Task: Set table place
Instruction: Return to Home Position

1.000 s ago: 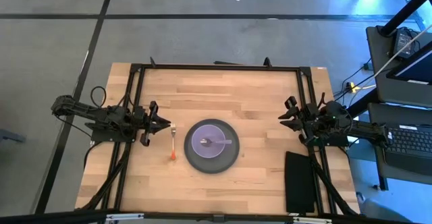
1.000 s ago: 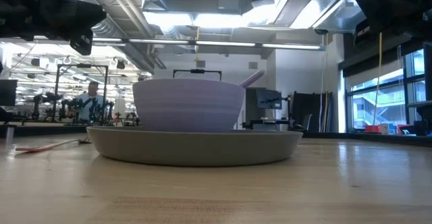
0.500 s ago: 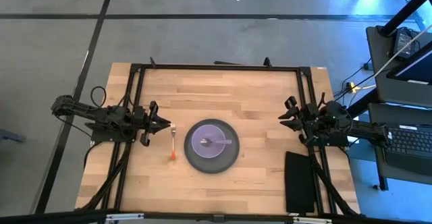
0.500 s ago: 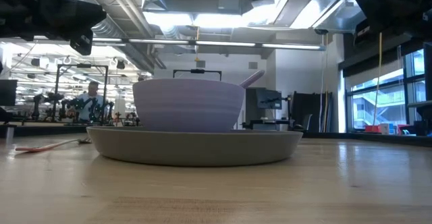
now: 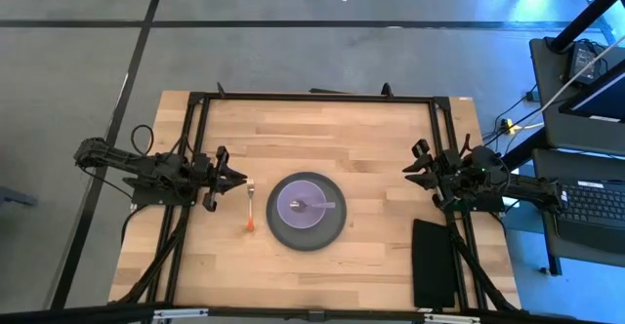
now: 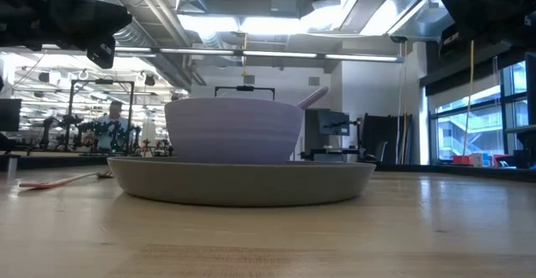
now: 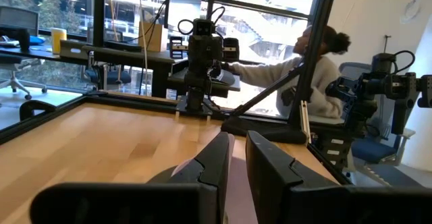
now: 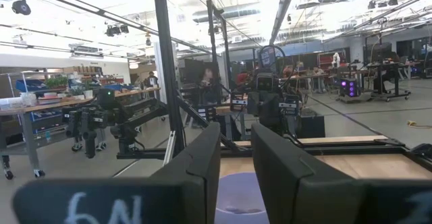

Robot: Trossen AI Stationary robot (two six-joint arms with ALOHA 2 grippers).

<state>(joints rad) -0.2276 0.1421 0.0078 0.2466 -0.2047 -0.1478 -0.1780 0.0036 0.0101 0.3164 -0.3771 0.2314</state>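
The dark grey plate point(image 5: 306, 228) lies on the wooden table point(image 5: 322, 129), near its middle. The lavender bowl point(image 5: 293, 196) stands on the plate, with the lilac-handled spoon point(image 5: 318, 205) resting in it; the spoon's handle sticks out over the rim point(image 6: 311, 99). The orange-handled fork point(image 5: 250, 210) lies flat on the table left of the plate. My left gripper point(image 5: 241, 181) hovers at the table's left edge near the fork's tines, its fingers point(image 7: 219, 153) almost together, and holds nothing. My right gripper point(image 5: 410, 169) hovers at the right edge, slightly open point(image 8: 236, 131) and empty.
A black rectangular pad point(image 5: 435, 263) lies at the table's near right corner. The black metal frame point(image 5: 312, 98) runs around the tabletop. Bare wood lies on the far and near sides of the plate. A person point(image 7: 317, 69) sits beyond the table's right side.
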